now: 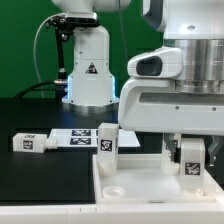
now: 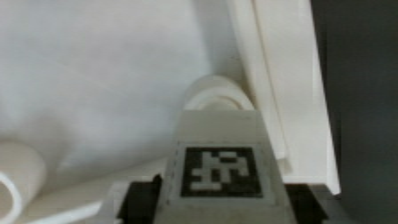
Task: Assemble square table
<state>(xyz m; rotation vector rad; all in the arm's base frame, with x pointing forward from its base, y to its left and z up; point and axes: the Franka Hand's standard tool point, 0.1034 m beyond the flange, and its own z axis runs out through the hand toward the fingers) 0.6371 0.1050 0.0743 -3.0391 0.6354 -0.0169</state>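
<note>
Supervisor: Status of the tool, and where is the part?

Operator: I read the gripper (image 1: 190,156) as narrowed onto a held leg (image 1: 190,170), its tagged face toward my wrist camera; the dark pads (image 2: 143,198) sit against both flanks of it with no gap that I can see; the leg hangs straight below the tool, over the table top (image 1: 130,172).

Supervisor: Edges and clearance?

Operator: Just past the leg's lower end lies a round corner socket (image 2: 221,96), partly covered by the leg; I cannot tell whether they touch; the top's raised rim (image 2: 281,70) runs close along one side of the tool, with the black table (image 2: 361,90) beyond it; on the other side I have white top, with a round white piece at the wrist view's lower left. Away from the tool, toward the exterior view's left, an upright leg (image 1: 107,140) stands by the top's far edge; farther that way lies the marker board (image 1: 72,137), then a lying leg (image 1: 30,143); the robot base (image 1: 86,70) sits well behind them.
</note>
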